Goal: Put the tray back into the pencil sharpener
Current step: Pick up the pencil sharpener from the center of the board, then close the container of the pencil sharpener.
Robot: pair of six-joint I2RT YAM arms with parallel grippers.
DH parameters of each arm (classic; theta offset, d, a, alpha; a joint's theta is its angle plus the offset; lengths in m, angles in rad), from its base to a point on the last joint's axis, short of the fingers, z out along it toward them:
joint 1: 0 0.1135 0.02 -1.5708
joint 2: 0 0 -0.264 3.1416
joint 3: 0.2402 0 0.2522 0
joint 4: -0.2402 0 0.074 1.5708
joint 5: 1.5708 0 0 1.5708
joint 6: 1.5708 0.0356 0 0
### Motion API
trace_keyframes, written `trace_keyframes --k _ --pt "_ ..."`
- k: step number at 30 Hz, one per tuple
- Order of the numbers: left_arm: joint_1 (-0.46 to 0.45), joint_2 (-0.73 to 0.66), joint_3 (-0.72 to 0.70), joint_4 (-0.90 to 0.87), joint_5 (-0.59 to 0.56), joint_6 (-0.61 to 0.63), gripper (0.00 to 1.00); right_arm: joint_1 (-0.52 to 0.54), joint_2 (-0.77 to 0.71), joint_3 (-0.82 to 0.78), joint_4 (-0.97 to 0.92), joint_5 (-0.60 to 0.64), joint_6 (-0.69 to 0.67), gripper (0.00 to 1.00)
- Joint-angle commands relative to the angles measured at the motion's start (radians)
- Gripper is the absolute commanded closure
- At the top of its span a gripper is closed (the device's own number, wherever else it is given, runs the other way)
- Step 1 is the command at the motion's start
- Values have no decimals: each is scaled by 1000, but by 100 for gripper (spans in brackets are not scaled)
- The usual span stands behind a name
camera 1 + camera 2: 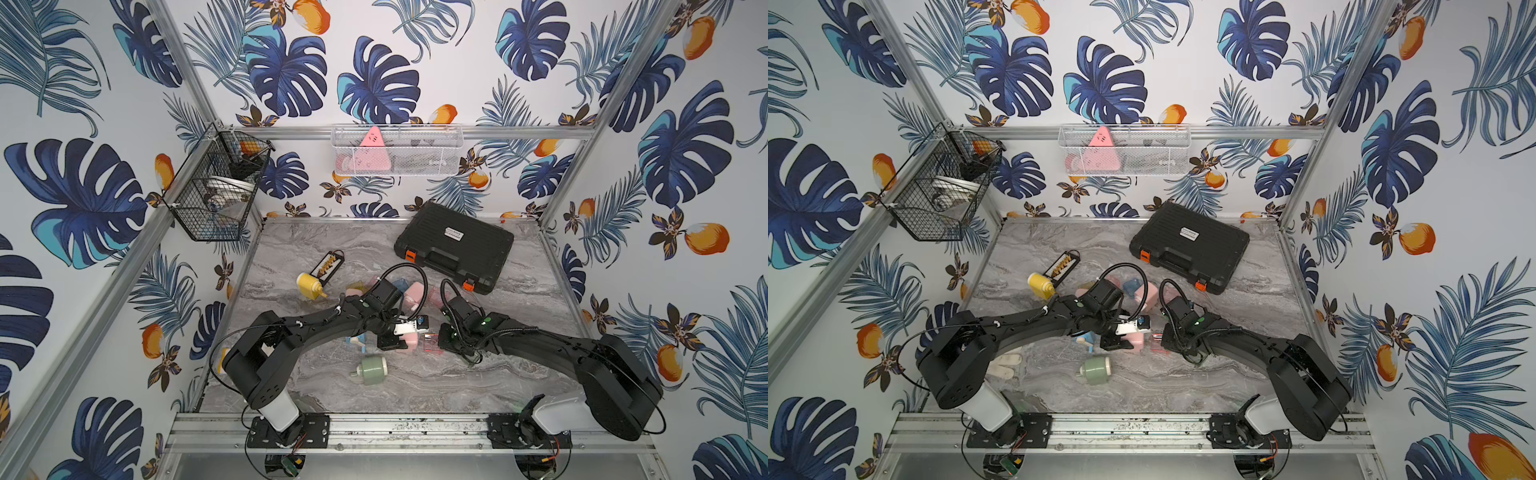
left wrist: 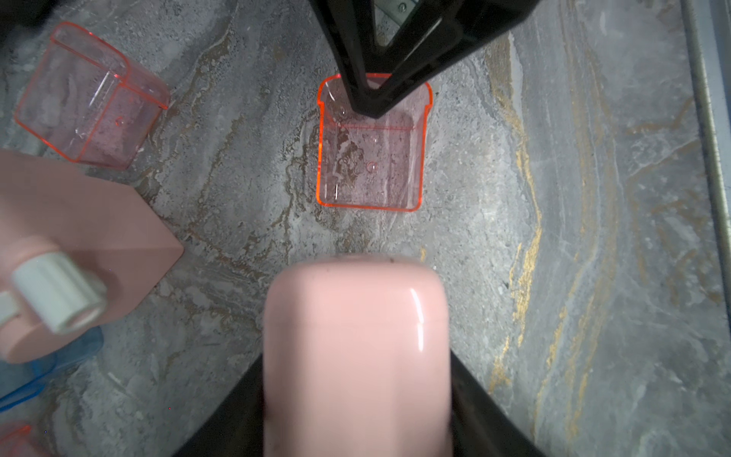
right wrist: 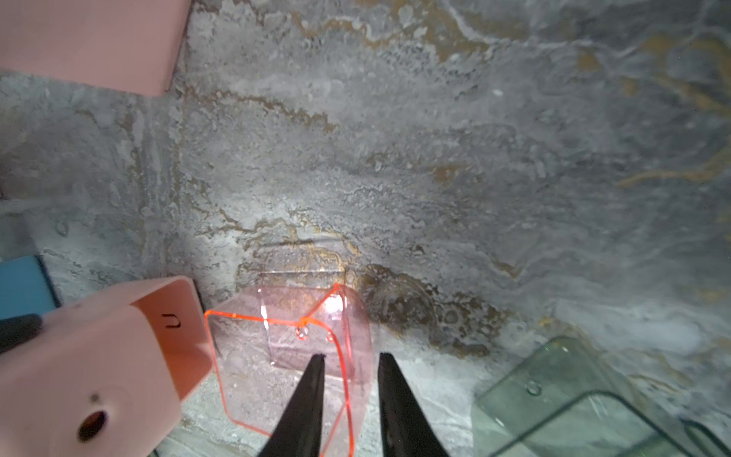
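Over a grey marbled worktop [image 1: 415, 390], leaf-print walls [image 1: 478, 62] around, the left hand [image 2: 356, 354] grips a pink pencil sharpener [image 2: 356, 308]; the clear red tray [image 2: 370, 170] lies just beyond, mid-frame. Only the right wrist view shows the right hand [image 3: 352, 360] straddling its wall, grip unclear.

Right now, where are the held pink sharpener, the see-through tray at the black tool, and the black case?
held pink sharpener [image 2: 356, 348]: left wrist view, its smooth side.
see-through tray [image 2: 372, 174]: left wrist view, its flat bottom.
black case [image 1: 453, 245]: a top view, its lid.
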Motion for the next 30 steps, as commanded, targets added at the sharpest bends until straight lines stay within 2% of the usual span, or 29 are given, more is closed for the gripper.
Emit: trace_keyframes --k 1,10,25,30 --pt "-5 12 -6 -30 -16 27 39 0 19 2 57 -36 7 74" --pt "-7 14 -10 -23 -24 27 40 1 35 6 129 -95 -13 80" --pt "-13 20 -11 -27 -36 28 39 1 59 2 200 -163 14 83" --pt "-13 18 -12 -25 -48 29 39 1 71 3 193 -150 23 87"
